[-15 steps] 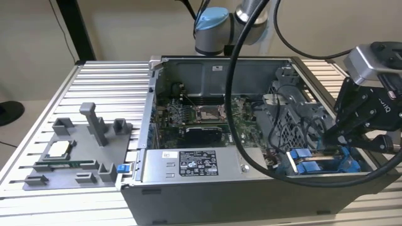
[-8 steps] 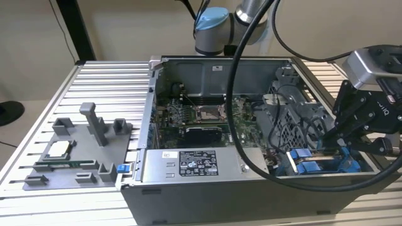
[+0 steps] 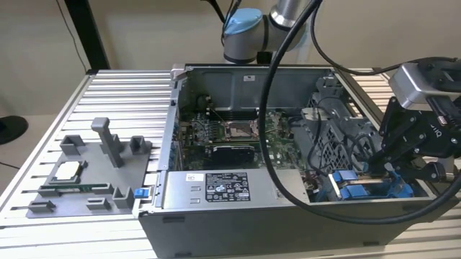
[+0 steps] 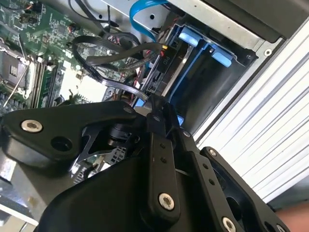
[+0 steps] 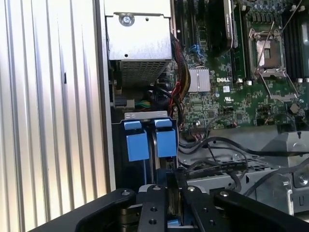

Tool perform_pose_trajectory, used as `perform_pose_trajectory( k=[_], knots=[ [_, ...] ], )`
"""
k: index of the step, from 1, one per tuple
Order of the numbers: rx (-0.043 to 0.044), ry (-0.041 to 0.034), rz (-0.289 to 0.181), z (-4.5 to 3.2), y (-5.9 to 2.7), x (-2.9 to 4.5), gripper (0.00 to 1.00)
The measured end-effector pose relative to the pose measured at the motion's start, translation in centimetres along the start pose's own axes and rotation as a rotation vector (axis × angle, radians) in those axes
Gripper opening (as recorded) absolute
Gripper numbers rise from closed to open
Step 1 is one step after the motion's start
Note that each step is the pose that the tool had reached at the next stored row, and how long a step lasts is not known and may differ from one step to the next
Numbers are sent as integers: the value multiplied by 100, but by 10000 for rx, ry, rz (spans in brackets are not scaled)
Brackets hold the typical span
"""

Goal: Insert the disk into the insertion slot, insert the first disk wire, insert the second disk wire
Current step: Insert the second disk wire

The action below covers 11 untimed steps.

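Beige wall (image 3: 144, 32), ribbed aluminium table (image 3: 122, 91)

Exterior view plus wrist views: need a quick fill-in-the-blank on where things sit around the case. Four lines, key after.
1. The gripper hangs over the end of the computer case at the exterior view's ____.
2. The clips on the insertion slot are coloured ____.
3. The grey fixture tray lies on the table, on the exterior view's ____ of the case.
4. The motherboard inside the case is coloured ____.
Missing words: right; blue; left; green.
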<state>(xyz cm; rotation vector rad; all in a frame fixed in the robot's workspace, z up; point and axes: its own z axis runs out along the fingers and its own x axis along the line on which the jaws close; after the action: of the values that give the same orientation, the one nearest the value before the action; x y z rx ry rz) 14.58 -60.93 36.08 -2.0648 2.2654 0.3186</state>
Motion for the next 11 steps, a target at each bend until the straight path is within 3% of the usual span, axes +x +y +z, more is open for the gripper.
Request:
perform_pose_trajectory(
  k=[3,11],
  knots=[
    [56,-3,-12,23,-4,1,0],
    [57,-20,-13,63,-97,1,0]
  ],
)
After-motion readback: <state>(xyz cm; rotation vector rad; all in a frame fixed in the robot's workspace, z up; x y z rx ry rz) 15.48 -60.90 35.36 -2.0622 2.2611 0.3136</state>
